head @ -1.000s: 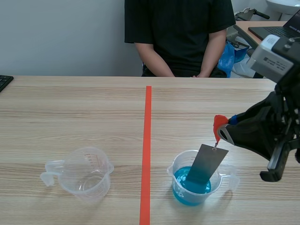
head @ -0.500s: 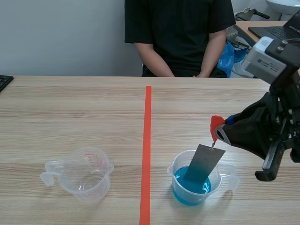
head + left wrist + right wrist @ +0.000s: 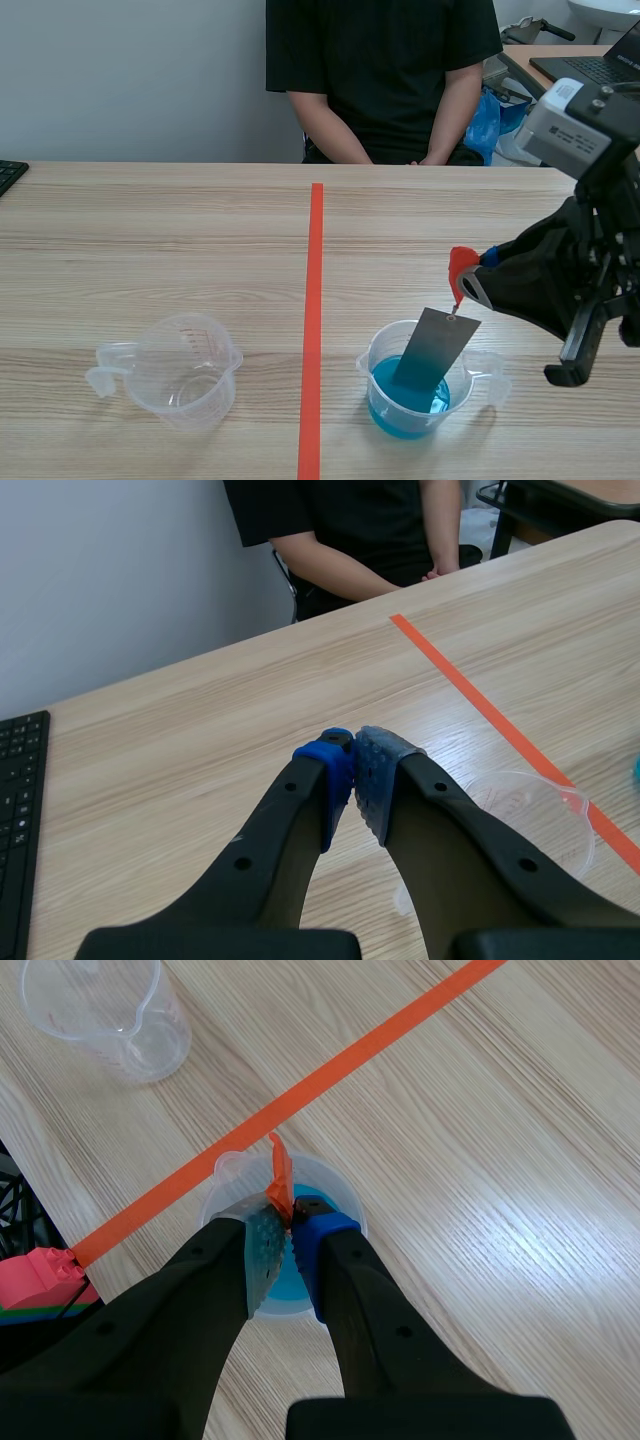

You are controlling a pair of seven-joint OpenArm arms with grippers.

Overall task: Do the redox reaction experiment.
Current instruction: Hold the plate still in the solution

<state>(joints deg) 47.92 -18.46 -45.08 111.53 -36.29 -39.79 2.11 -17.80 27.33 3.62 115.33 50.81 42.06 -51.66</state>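
Compared with one second ago, the grey metal plate has shifted slightly toward the tape line. The left gripper is closed on nothing, with the empty beaker beside it. The plate stands tilted in the blue liquid of the right beaker, hanging from a red tab that the right gripper pinches.

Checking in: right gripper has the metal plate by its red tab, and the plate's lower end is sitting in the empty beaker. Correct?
Not the empty beaker. The right gripper holds the metal plate by its red tab, but the plate's lower end sits in the beaker of blue liquid; the scene view shows it.
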